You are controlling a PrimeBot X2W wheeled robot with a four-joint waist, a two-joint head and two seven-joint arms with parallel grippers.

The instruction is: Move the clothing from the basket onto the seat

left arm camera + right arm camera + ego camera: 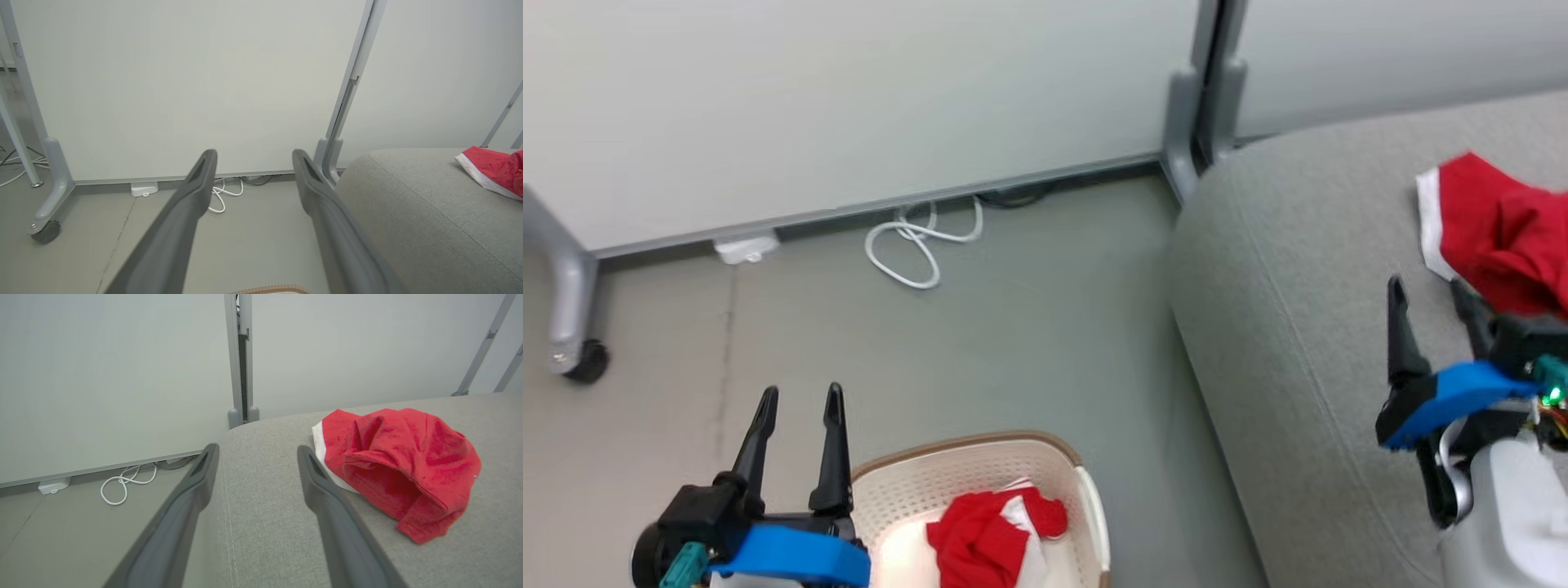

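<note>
One red garment with a white edge (1494, 233) lies crumpled on the grey seat (1298, 269) at the right, also seen in the right wrist view as a heap of clothing (400, 465) and at the left wrist view's far right edge (492, 169). Another red and white garment (988, 535) lies in the cream basket (980, 465) at the bottom centre. My right gripper (1429, 298) hovers open over the seat, just left of the garment and apart from it, empty (257, 455). My left gripper (800, 396) is open and empty, above the floor left of the basket (253, 159).
A white cable coil (915, 245) and a small white adapter (743, 247) lie on the floor by the partition wall. A partition leg with a caster (580, 359) stands at the left. A grey post (1201, 122) rises by the seat's corner.
</note>
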